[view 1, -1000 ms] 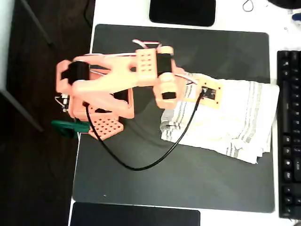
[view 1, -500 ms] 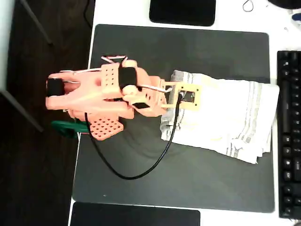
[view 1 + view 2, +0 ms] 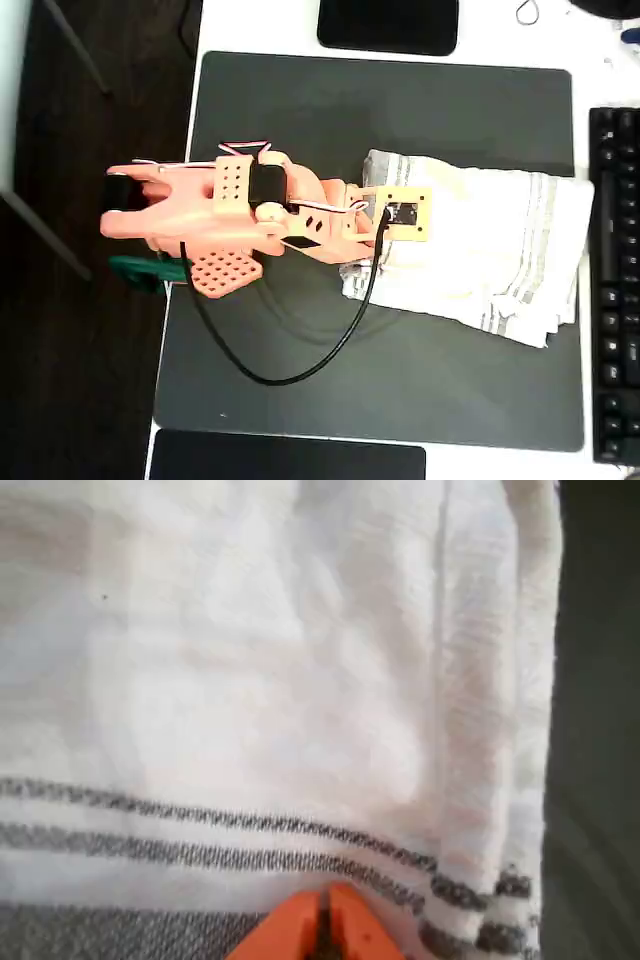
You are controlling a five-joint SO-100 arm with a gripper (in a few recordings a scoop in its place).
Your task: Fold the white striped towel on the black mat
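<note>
White striped towel [image 3: 490, 255] unmoved on black mat [image 3: 300, 110]; pincer [image 3: 325, 925] together, shifted slightly right.

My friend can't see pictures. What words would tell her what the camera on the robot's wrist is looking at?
A cream-white striped towel lies close under the camera, thin grey stripes running across its lower part. The orange tips of the robot's fingers poke in at the bottom edge, pressed together over the stripes. A strip of black mat shows on the right.

We are seeing an orange plastic arm [image 3: 230, 205] with black motor blocks, perforated plates, thin white and red wires and one long black cable [image 3: 300, 350]. The gripper [image 3: 325, 925] is showing two orange fingertips.
</note>
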